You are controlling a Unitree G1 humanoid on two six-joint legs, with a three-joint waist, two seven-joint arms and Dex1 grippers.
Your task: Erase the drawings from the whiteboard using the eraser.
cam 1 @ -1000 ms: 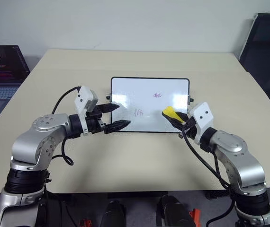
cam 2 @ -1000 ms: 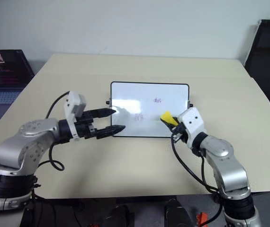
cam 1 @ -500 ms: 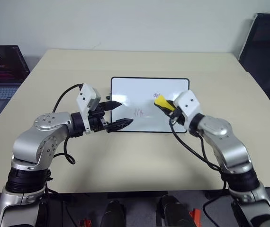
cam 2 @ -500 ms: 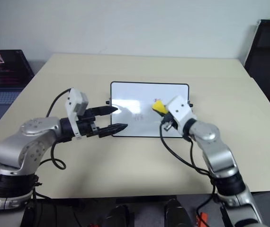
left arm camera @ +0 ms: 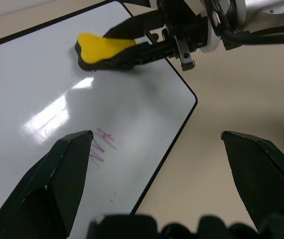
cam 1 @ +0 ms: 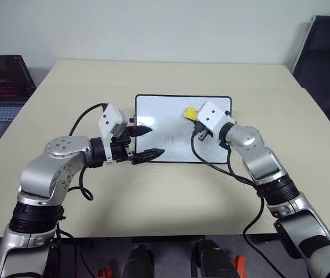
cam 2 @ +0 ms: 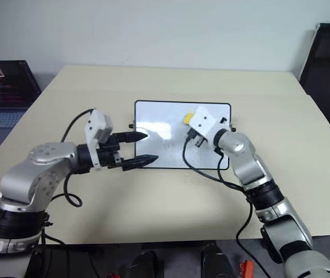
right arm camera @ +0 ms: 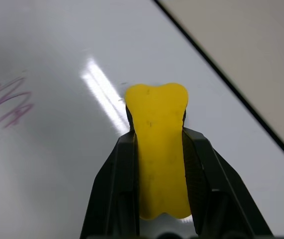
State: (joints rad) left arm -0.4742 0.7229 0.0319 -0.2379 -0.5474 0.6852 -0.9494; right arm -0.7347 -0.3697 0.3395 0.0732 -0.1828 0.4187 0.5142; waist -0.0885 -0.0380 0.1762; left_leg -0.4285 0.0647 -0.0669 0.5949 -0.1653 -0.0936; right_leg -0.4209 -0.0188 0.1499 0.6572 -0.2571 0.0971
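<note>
The left gripper hangs at the near-left corner of the whiteboard, its two black fingers spread wide apart and holding nothing — one tip lies over the white surface, the other shows against the bare table in the left wrist view. Just past those fingers, on the near middle of the board, sits one purple-red scribble, thin and squiggly; I can make out no other drawings for sure.

Farther on, the right gripper is clamped on the eraser — a yellow block with a dark underside, pinched between both fingers along its long sides. From the left wrist view the eraser appears to lie flat on the board's surface, toward the far-right part, well apart from the scribble.

The board lies flat at the middle of the beige table. Beyond the table's far-left corner stands an open laptop.
</note>
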